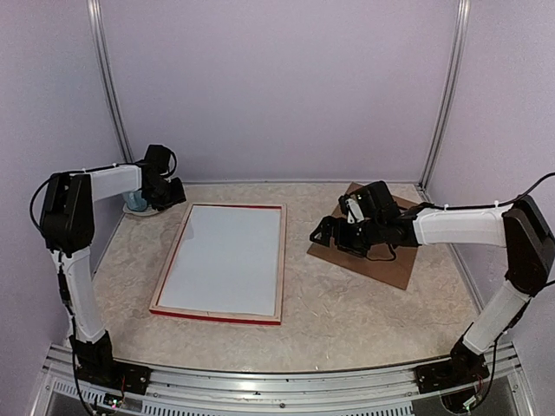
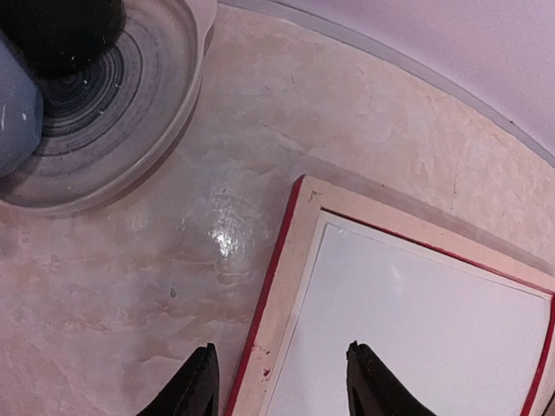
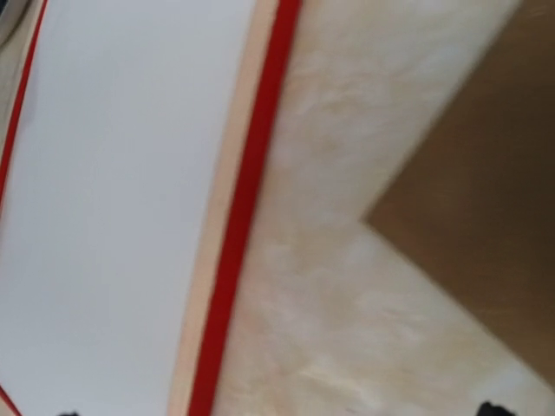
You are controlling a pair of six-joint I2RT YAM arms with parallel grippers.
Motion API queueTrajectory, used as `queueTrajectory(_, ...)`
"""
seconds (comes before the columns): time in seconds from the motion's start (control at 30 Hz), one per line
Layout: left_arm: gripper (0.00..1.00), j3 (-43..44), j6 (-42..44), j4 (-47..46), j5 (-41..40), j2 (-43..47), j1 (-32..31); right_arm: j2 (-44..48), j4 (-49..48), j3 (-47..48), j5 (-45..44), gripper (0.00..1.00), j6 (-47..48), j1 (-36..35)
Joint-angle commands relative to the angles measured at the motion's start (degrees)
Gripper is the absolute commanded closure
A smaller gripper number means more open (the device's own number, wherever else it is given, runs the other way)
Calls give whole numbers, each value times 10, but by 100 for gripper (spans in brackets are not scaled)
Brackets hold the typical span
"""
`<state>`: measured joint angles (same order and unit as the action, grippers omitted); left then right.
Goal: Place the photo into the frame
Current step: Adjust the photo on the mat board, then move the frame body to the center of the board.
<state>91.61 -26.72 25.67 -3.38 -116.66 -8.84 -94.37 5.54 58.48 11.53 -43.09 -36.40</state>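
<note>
Flat on the worktop's left half: the frame (image 1: 217, 315), red edge outermost, pale wood within, filled by a white sheet (image 1: 227, 260). Impossible to tell whether that sheet is the photo turned face down. At 10 o'clock, left gripper (image 1: 166, 192) by the frame's far corner, jaws parted, grasping nothing. At 3 o'clock, right gripper (image 1: 325, 232) between frame and brown board (image 1: 395, 264), jaws spread wide, empty; board partly hidden under the arm. Beside the left gripper, a grey dish (image 2: 130, 113), cut off in the wrist view.
</note>
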Motion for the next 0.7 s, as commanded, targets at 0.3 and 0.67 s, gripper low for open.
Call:
queueTrajectory(0.3, 52, -147, -22, -37, 79, 28, 11, 152, 75, -71, -91, 1, -21, 34)
queueTrajectory(0.67, 76, -233, -24, -55, 90, 68, 2, 190, 140, -113, -173, 1, -41, 41)
